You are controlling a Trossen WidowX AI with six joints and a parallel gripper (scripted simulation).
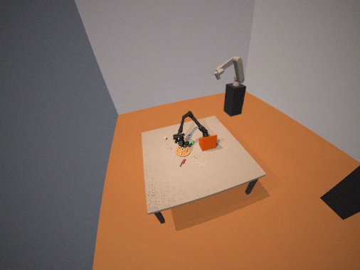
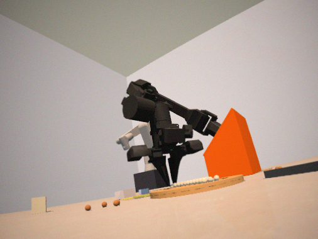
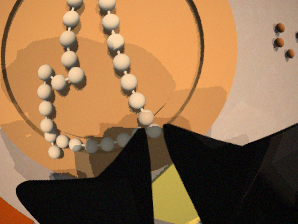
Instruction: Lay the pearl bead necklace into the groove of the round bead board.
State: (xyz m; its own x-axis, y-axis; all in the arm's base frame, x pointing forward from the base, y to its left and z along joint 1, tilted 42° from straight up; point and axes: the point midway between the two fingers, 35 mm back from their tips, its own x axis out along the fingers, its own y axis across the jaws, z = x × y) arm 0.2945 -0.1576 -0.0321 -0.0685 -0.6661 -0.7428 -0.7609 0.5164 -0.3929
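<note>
The round bead board lies flat; its groove shows as a dark ring in the wrist view. The pearl necklace lies on it. Two strands run inside the ring, one with a kink; the near strand lies along the near part of the groove, and a few beads at its left end lie outside it. My gripper points down at the board's near edge, as the wrist view shows it. Its fingers are slightly open, with one pearl bead in the narrow gap between the tips. The fingers hide part of the near strand.
An orange block stands beside the arm. Small brown beads lie beside the board. A yellow piece lies below the fingers. A red and dark tool and a cream block are on the table.
</note>
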